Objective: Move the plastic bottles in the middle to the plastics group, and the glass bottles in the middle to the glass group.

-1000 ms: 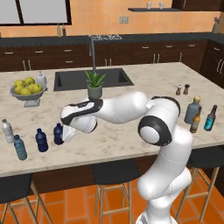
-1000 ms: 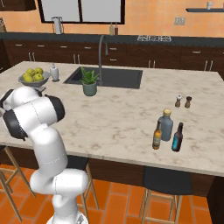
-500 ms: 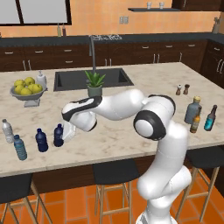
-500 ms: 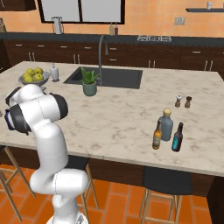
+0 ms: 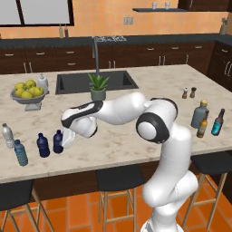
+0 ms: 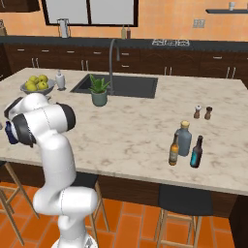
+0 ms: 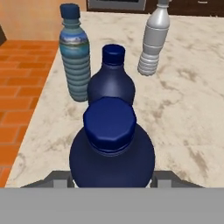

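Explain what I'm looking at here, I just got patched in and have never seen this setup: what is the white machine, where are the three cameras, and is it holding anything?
The white machine is a simulated robot arm on a drivable base, working at a kitchen island. Two pictures come from cameras on the base, behind the arm to its left and right. The third comes from a camera on the hand, looking along the end effector.

In the left base view the end effector is down beside the near navy bottle. The hand view shows that bottle sitting between the fingers; whether they are closed on it, I cannot tell. Beyond it stand the second navy bottle, the teal ribbed bottle and the clear whitish bottle.

The amber bottle, flask and dark teal bottle stand together at the island's other end.
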